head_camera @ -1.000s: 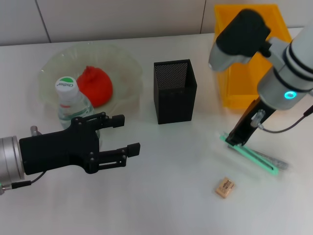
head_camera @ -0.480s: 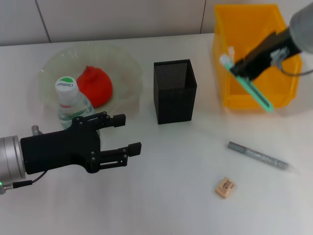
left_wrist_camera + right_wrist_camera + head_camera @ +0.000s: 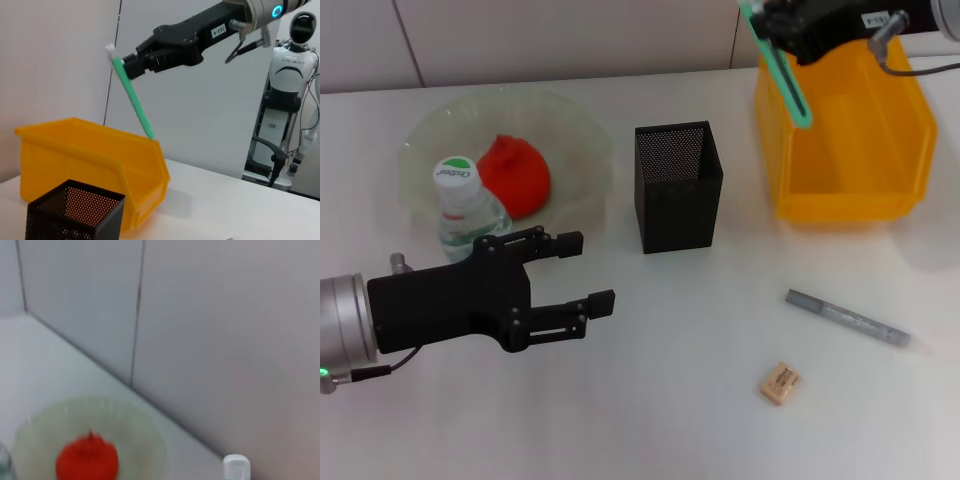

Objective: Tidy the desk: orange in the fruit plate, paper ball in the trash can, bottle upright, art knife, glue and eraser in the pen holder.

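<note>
Carrying the art knife (image 3: 783,72) high above the desk (image 3: 670,400), the right claw (image 3: 782,22) is pinching it near its upper end, so that the mint-green blade body is hanging down and slanting over the near corner of the trash can (image 3: 840,150), off to one side of the pen holder (image 3: 678,185) rather than above its mouth. Judging by how things are lying, part of the tidying is looking done: the orange (image 3: 514,176) is sitting inside the fruit plate (image 3: 570,130), and the bottle (image 3: 463,208) is standing upright at the plate's near edge. Waiting on the desk are the glue (image 3: 847,318), lying flat well apart from the holder, and the eraser (image 3: 780,382) lying nearer the front; both are needing to go into the holder, as is the knife. No paper ball is showing anywhere, and the bin's floor is only partly in view, so whether the ball is inside cannot be told. The left claw (image 3: 582,270) is hovering low beside the bottle with its fingers spread and nothing between them. The right arm is being cut off by the head view's upper edge, and the holder's inside is too dark to read.
</note>
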Tool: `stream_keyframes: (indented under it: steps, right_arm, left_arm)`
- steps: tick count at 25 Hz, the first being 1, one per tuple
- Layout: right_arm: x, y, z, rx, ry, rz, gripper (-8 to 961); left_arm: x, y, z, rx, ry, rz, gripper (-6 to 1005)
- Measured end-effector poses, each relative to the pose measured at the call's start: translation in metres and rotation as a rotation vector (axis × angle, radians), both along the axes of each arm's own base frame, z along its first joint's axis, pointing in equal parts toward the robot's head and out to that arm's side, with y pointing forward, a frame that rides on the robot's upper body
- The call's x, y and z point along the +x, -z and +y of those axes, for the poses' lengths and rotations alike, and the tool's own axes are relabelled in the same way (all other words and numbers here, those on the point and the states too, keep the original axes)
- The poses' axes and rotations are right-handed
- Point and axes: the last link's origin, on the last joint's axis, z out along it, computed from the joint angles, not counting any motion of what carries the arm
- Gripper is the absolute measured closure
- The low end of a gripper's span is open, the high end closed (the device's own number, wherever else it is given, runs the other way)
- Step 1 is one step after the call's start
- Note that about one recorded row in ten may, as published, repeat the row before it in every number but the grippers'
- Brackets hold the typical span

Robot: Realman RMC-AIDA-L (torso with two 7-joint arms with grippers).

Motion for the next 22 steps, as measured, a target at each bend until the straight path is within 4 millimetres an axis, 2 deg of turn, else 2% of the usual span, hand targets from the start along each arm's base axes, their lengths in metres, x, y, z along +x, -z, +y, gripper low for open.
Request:
stream_keyframes:
  steps: [8,10,11,15,22]
  right_arm:
    - [0.018,-0.002,-0.002,-0.007,-0.101,0.226,857]
    - [0.032,-0.003,-0.001,-0.020,-0.122,0.335,857]
    - [0.032,-0.003,-0.001,-0.020,-0.122,0.335,857]
    - [0.058,-0.007,0.000,-0.021,-0.154,0.460,858]
    - [0.075,-0.002,0.003,-0.082,-0.161,0.538,847]
  left_arm:
    - [-0.001,0.002,-0.001,-0.001,0.003,-0.006,209]
    - [-0.001,0.002,-0.001,-0.001,0.003,-0.006,209]
    - [0.000,0.003,0.000,-0.002,0.009,-0.008,209]
    - [0.001,0.003,0.001,-0.003,0.012,-0.007,208]
    - [0.002,0.004,0.002,-0.003,0.015,-0.005,208]
